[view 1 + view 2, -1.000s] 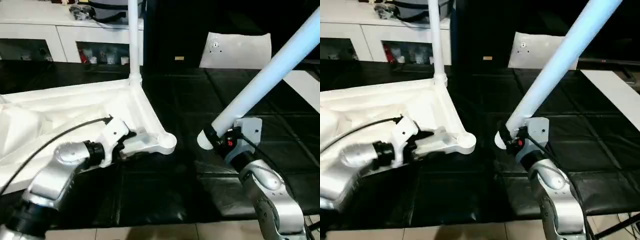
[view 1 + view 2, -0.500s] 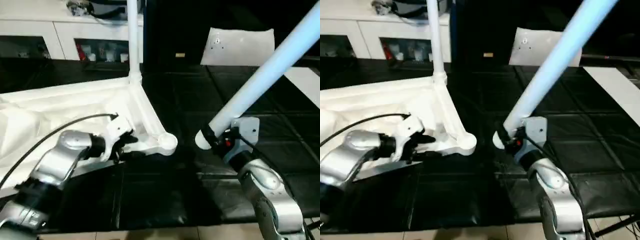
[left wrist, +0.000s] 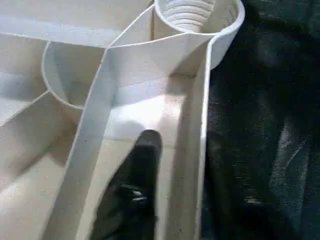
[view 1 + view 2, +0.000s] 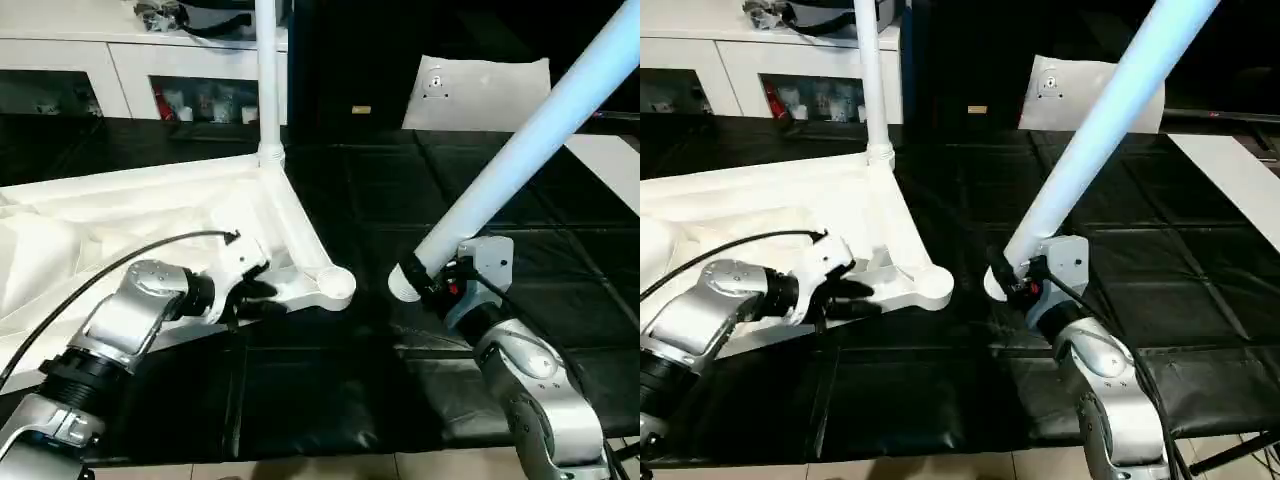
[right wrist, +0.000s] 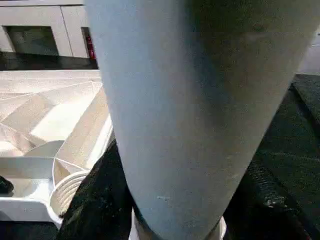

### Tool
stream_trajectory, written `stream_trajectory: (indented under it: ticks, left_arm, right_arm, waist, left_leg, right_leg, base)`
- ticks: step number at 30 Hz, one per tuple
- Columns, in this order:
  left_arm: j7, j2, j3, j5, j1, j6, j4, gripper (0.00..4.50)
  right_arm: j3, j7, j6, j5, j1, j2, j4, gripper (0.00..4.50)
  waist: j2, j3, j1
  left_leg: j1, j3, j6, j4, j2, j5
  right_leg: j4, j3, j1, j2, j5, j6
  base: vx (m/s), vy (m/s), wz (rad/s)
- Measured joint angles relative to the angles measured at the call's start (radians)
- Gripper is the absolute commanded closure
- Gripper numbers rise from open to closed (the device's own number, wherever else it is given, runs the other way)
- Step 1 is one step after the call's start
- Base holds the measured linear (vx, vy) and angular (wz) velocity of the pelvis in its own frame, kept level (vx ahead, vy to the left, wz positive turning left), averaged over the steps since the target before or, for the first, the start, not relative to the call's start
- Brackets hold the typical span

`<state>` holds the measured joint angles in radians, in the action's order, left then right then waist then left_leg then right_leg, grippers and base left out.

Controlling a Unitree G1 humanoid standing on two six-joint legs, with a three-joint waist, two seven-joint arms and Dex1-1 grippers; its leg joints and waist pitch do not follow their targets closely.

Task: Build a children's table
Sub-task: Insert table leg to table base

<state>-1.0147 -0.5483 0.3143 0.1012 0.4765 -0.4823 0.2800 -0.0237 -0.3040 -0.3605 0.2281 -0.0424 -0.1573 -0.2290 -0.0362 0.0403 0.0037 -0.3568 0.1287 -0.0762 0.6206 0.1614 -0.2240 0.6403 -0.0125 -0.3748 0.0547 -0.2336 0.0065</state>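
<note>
The white tabletop (image 4: 120, 230) lies upside down on the left, ribs up. One white leg (image 4: 267, 80) stands upright in its far corner socket. The near corner socket (image 4: 335, 285) is empty, its threaded inside showing in the left wrist view (image 3: 187, 12). My left gripper (image 4: 252, 298) is shut on the tabletop's rim just left of that socket, with one black finger (image 3: 135, 195) inside the rim wall. My right gripper (image 4: 437, 280) is shut on the thick end of a second leg (image 4: 520, 150). That leg slants up to the right, its lower end a short way right of the empty socket.
A white cabinet (image 4: 130, 60) runs along the back left. A white pillow-like block (image 4: 480, 90) lies at the back right and a flat white strip (image 4: 610, 165) at the right edge. A black quilted mat (image 4: 330, 400) covers the surface. A black cable (image 4: 120, 265) arcs over my left forearm.
My left gripper's fingers have closed in on the tabletop's rim, and that forearm has swung slightly. The right gripper still holds the leg, its lower end barely shifted.
</note>
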Motion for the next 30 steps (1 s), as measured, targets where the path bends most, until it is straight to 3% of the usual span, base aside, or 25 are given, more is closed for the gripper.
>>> stream_trajectory:
  ticks: [13, 18, 22, 30]
  left_arm:
    - [-0.03, 0.0, 0.005, 0.0, 0.002, 0.002, 0.0, 4.29]
    - [-0.05, -0.004, 0.007, -0.011, 0.003, 0.026, 0.0, 4.5]
    - [-0.089, -0.025, 0.016, -0.018, -0.002, 0.112, 0.001, 4.5]
    - [-0.153, -0.021, 0.017, -0.018, -0.015, 0.204, 0.013, 4.5]
  right_arm:
    - [-0.006, -0.009, 0.0, -0.003, -0.002, 0.0, 0.0, 2.59]
    - [-0.006, -0.02, 0.0, 0.002, -0.006, -0.002, 0.0, 2.59]
    - [-0.024, -0.08, -0.032, 0.047, -0.034, -0.006, 0.0, 2.59]
    - [-0.101, -0.251, -0.11, 0.108, -0.126, -0.065, 0.024, 2.59]
  waist:
    - [0.0, 0.0, 0.0]
    - [0.0, 0.001, -0.001]
    - [0.001, 0.001, 0.0]
    - [0.002, 0.002, 0.012]
  left_leg:
    - [-0.001, 0.0, 0.0, -0.001, 0.0, 0.0]
    - [-0.003, 0.001, 0.0, -0.001, 0.0, 0.0]
    - [-0.01, 0.001, 0.0, -0.001, 0.001, 0.0]
    - [-0.01, 0.007, 0.008, -0.008, 0.001, 0.005]
  right_leg:
    - [-0.001, 0.0, -0.001, 0.0, 0.0, 0.0]
    - [-0.002, 0.0, -0.003, 0.0, 0.0, 0.0]
    - [-0.003, 0.0, -0.009, 0.0, 0.0, 0.0]
    - [-0.008, -0.001, -0.009, 0.001, 0.0, 0.0]
  base:
    - [0.0, 0.0, 0.0]
    - [0.0, 0.0, 0.0]
    - [0.0, 0.0, 0.0]
    - [0.0, 0.0, 0.0]
